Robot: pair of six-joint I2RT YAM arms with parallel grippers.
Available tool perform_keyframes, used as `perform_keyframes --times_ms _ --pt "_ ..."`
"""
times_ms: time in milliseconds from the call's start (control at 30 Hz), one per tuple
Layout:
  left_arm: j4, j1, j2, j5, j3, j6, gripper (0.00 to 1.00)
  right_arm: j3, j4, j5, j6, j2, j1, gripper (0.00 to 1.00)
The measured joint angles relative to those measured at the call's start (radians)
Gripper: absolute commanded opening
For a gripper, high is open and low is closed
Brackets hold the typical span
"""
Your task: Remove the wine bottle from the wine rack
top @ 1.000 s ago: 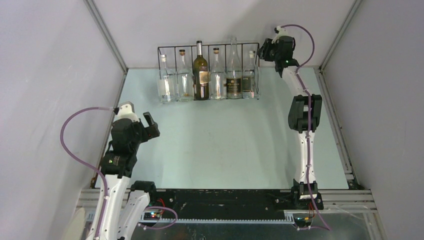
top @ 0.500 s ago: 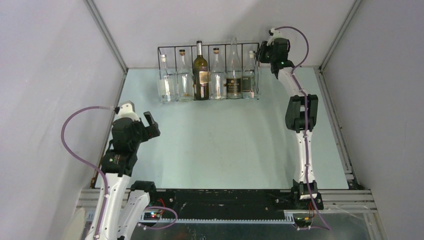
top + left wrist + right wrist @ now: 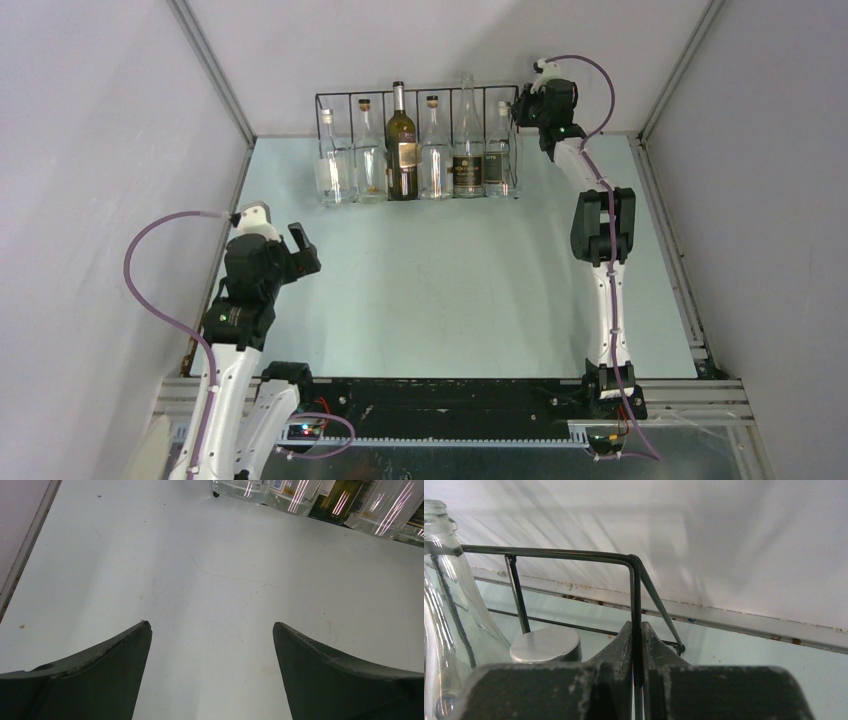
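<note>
The black wire wine rack (image 3: 340, 97) stands at the table's far edge with six bottles in a row. The dark green wine bottle (image 3: 402, 140) is third from the left; the others are clear glass. My right gripper (image 3: 521, 106) is at the rack's right end, shut on the upright corner wire (image 3: 636, 595), which runs between the closed fingers (image 3: 624, 645). A silver bottle cap (image 3: 545, 644) sits just left of them. My left gripper (image 3: 303, 249) is open and empty, well above the bare table at the near left (image 3: 212, 630). The dark bottle's base (image 3: 342, 502) shows far ahead of it.
Grey walls close in the table on three sides; the back wall is right behind the rack (image 3: 724, 540). A tall clear bottle (image 3: 444, 590) fills the left edge of the right wrist view. The pale table (image 3: 450, 290) lies between both arms.
My right gripper has moved a little left, in against the rack's right end. The left arm and the bottles have not moved.
</note>
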Motion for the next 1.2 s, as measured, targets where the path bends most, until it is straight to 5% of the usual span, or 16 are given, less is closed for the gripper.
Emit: perform_keyframes --times_ms 533,1200 --pt "0.0 -0.001 0.0 0.001 0.0 0.0 0.98 -0.389 0.186 -0.035 0.023 -0.212 -0.024 0.0" --pt "0.002 -0.025 0.0 0.017 0.0 0.0 0.98 -0.81 0.225 0.032 0.045 -0.516 -0.029 0.0"
